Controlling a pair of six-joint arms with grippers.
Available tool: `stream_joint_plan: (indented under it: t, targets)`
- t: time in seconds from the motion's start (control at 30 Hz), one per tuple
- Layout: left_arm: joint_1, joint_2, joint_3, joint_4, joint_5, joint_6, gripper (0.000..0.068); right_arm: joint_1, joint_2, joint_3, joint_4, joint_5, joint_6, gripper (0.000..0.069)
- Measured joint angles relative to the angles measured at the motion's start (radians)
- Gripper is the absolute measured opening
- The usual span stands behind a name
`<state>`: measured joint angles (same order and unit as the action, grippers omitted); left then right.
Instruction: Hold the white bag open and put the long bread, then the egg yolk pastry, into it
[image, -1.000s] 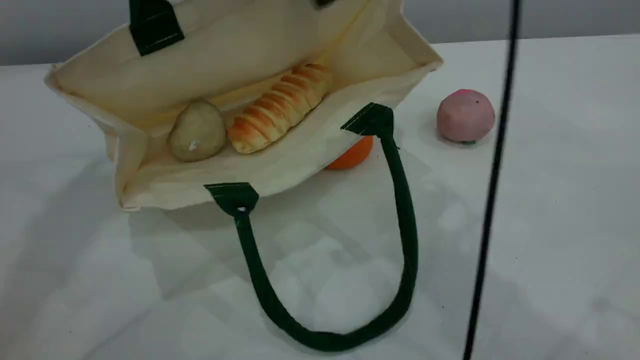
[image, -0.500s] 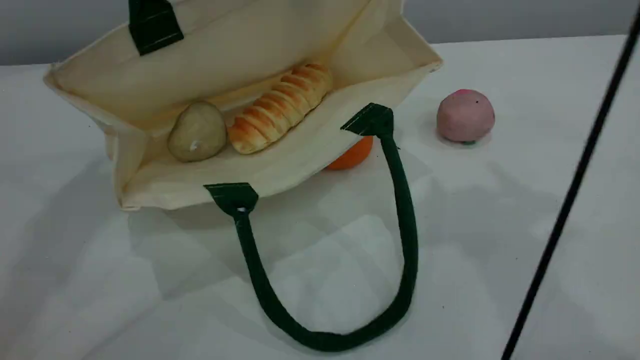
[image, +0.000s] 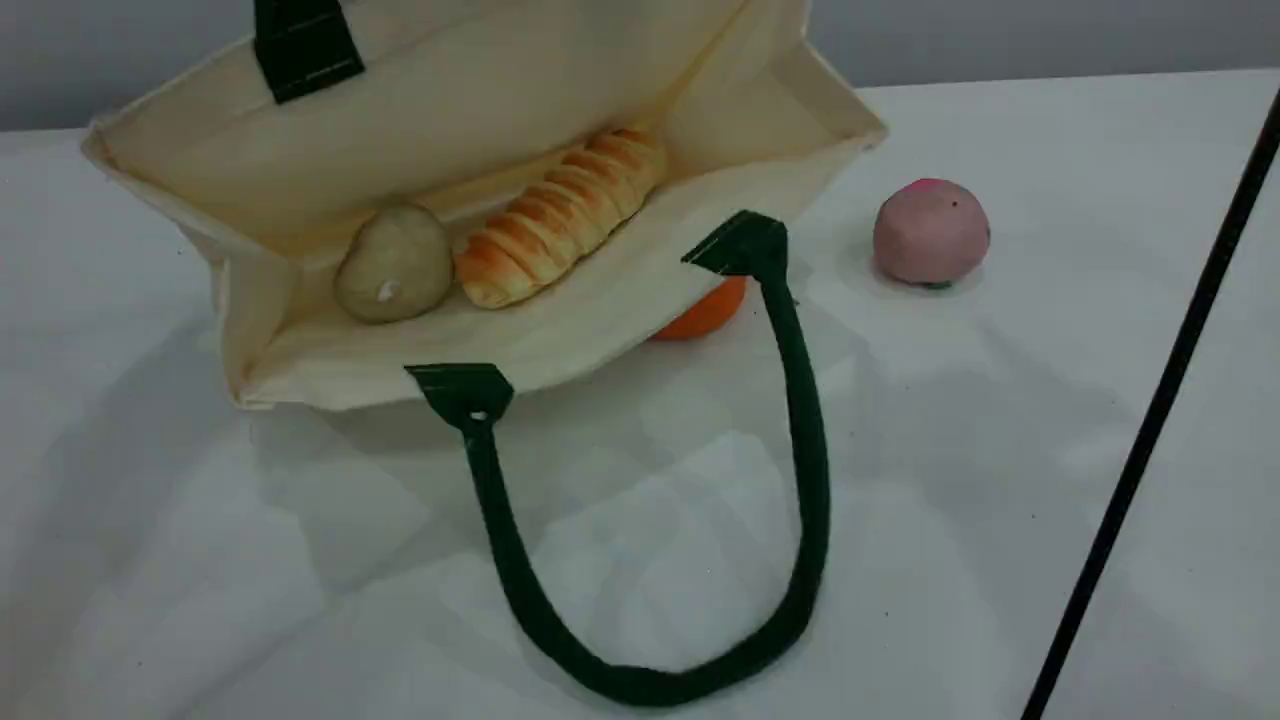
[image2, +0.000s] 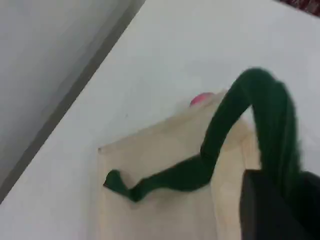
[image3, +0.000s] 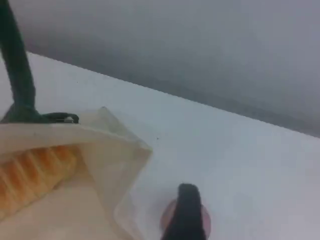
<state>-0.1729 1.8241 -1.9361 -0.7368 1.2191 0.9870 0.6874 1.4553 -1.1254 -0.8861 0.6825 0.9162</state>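
Observation:
The white bag (image: 560, 335) stands open on the table, its mouth toward the camera. Inside lie the long bread (image: 560, 215) and, to its left and touching it, the egg yolk pastry (image: 393, 262). The bag's near green handle (image: 805, 480) lies flat on the table. The far handle (image2: 260, 100) rises in a loop to my left gripper's dark fingertip (image2: 272, 210); whether the jaws still clamp it does not show. My right gripper's fingertip (image3: 186, 212) hangs above the pink ball right of the bag with nothing in it. Neither gripper shows in the scene view.
An orange fruit (image: 705, 312) sits half hidden behind the bag's near wall. A pink ball (image: 931, 232) rests on the table right of the bag, also below the right fingertip (image3: 206, 225). A black cable (image: 1150, 430) slants across the right edge.
The black cable has swung from the middle right to the far right edge. The bag's left rim has shifted slightly. Bread and pastry lie as before.

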Motion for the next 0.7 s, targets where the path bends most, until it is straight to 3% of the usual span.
stream_joint_plan:
  t: [0.13,0.27,0.5,0.7]
  targets:
    - [0.000,0.000,0.000,-0.036,-0.001,0.000,0.0353,0.000,0.000,0.000,0.000,0.000,-0.001,0.0561]
    - [0.000,-0.001,0.000,-0.037,-0.001,-0.010,0.0457,0.000,0.000,0.000,0.000,0.009,-0.021,0.0561]
    - [0.000,-0.039,-0.001,-0.027,0.001,-0.077,0.0484,0.000,-0.072,0.000,0.001,0.039,-0.044,0.0561]
    - [0.000,-0.127,-0.001,-0.010,0.003,-0.155,0.0484,0.001,-0.215,0.000,0.009,0.168,-0.126,0.0561]
